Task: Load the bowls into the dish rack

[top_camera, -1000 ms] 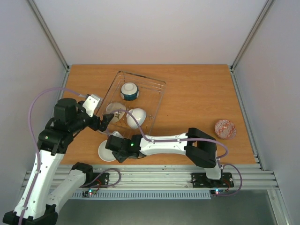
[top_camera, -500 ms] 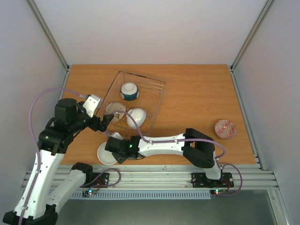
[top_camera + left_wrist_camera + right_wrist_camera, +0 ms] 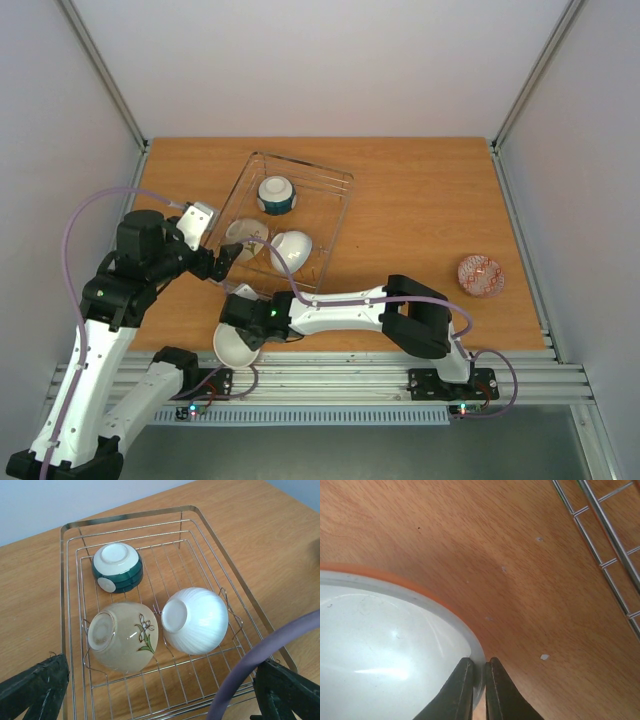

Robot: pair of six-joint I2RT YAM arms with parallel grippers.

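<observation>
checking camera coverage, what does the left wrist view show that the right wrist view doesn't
Only the left wrist view: the open left gripper facing three bowls in the dish rack, namely a teal-banded bowl, a sprig bowl and a white bowl.
Only the right wrist view: the right gripper shut on the rim of the orange bowl.
Both: rack wire and the wooden table.

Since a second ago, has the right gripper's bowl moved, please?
Yes: the orange bowl shifted nearer the table's front edge, away from the dish rack.
</observation>
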